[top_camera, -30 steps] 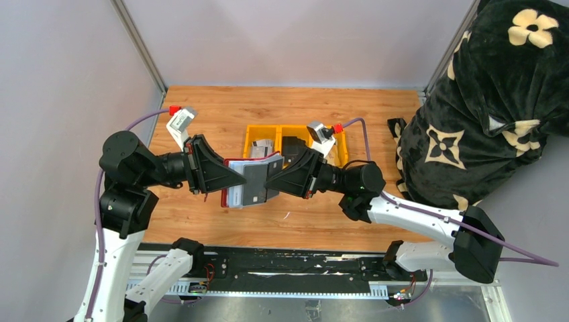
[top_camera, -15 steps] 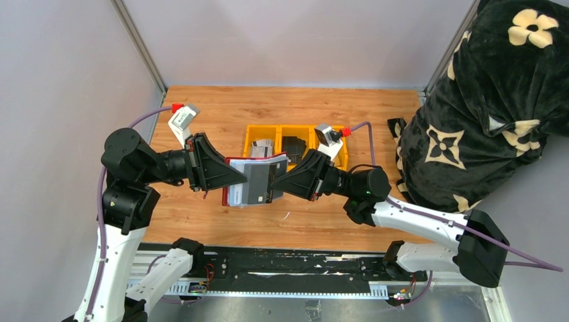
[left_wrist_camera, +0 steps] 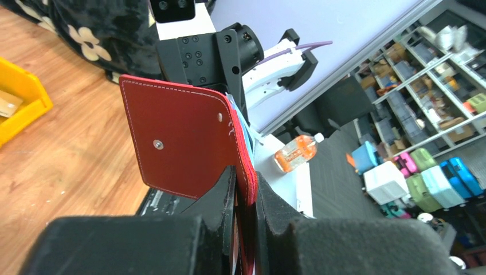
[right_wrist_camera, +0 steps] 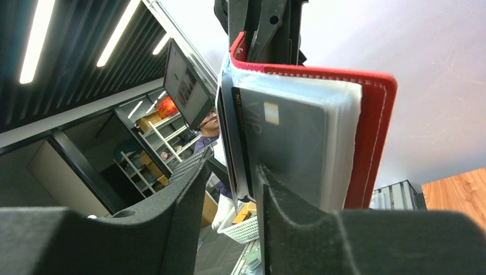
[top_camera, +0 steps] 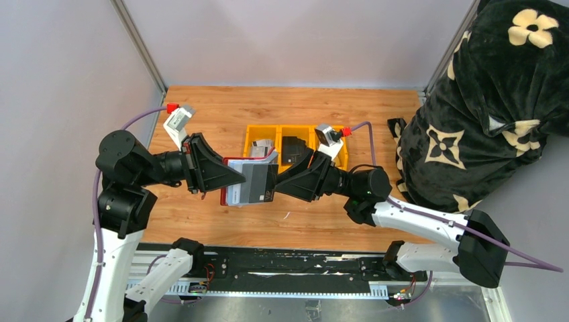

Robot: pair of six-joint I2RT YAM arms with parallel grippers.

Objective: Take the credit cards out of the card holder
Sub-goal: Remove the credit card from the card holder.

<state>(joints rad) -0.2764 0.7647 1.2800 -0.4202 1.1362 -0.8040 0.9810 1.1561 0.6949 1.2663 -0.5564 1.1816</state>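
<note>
The dark-red card holder (top_camera: 235,160) hangs open above the table's middle. My left gripper (top_camera: 236,180) is shut on its spine edge; in the left wrist view the jaws (left_wrist_camera: 245,186) pinch the stitched red cover (left_wrist_camera: 183,143). Grey credit cards (top_camera: 253,186) sit in its clear sleeves. My right gripper (top_camera: 274,188) faces it from the right with its jaws parted. In the right wrist view the fingers (right_wrist_camera: 232,195) straddle the edge of a dark grey card (right_wrist_camera: 289,137); a gap shows on the left side. The red cover (right_wrist_camera: 375,143) lies behind.
A yellow bin (top_camera: 337,155) stands behind the arms, with loose cards (top_camera: 262,147) and a black wallet-like object (top_camera: 293,146) inside. A black cloth bundle with cream flowers (top_camera: 490,100) fills the right side. Grey walls close the left and back.
My right gripper's jaws have parted; they were shut at the holder's cards before. The left arm has stayed almost still with the holder.
</note>
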